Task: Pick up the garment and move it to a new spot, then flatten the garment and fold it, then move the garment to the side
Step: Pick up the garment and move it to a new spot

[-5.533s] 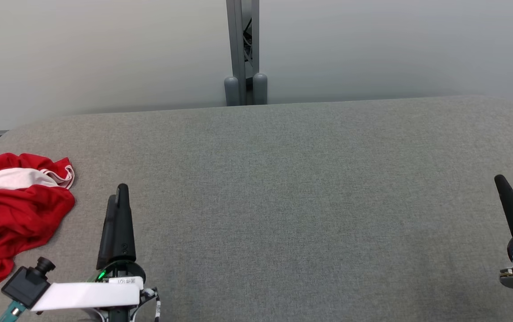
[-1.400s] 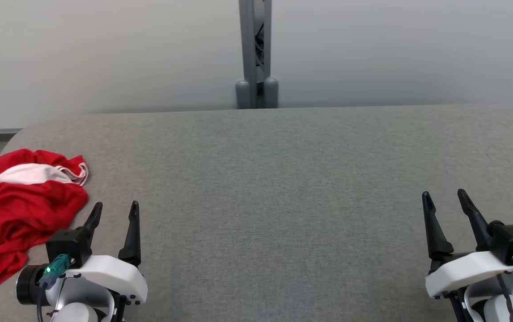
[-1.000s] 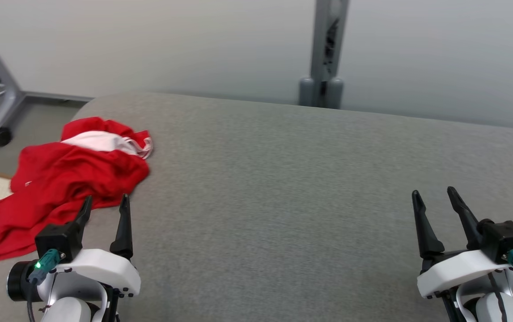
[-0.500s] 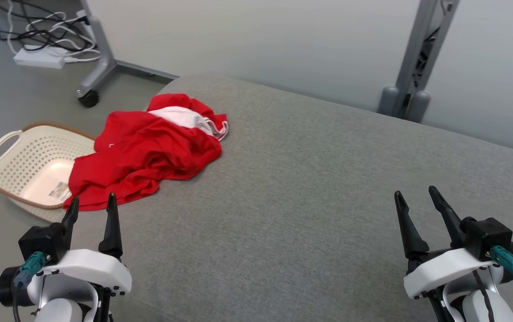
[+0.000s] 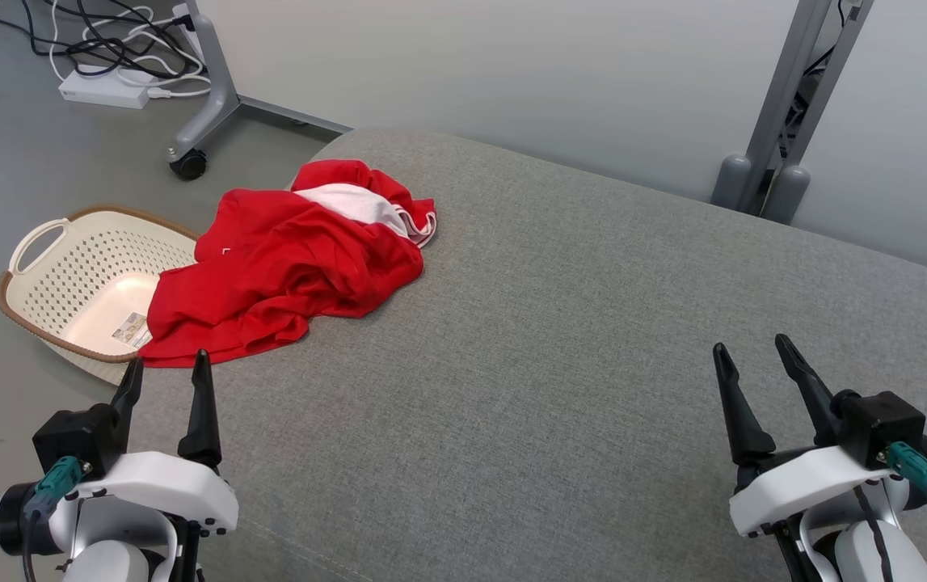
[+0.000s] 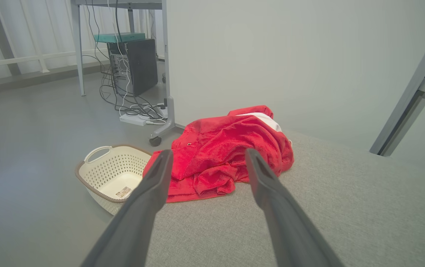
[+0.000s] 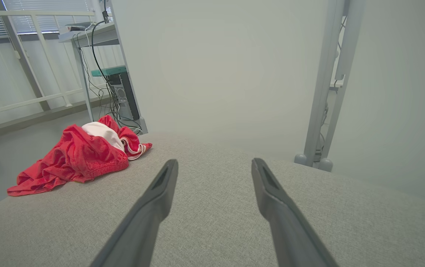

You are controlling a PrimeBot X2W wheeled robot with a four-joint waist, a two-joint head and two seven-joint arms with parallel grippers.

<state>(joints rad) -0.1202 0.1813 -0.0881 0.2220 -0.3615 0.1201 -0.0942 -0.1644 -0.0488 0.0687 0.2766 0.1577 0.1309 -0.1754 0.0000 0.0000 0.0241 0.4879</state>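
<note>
A basket (image 5: 20, 260) sits on the floor at the left. Beside it, the red garment (image 5: 293, 267) lies crumpled on the grey table's (image 5: 576, 339) far left end. The left gripper (image 5: 170, 361) hovers just near of it, fingers spread and empty. The cloth looks soft, light and limp, so a raised fold suits pinching. The right gripper (image 5: 752, 345), also spread, waits well apart.

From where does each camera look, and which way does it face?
Head view: from the robot's head, down over the grey cushion toward the red garment and basket; left hand and right hand show, open.
Left wrist view: on the left wrist, along its fingers at the garment and basket.
Right wrist view: on the right wrist, along its fingers across the cushion to the wall.
Shared: all show the garment.
</note>
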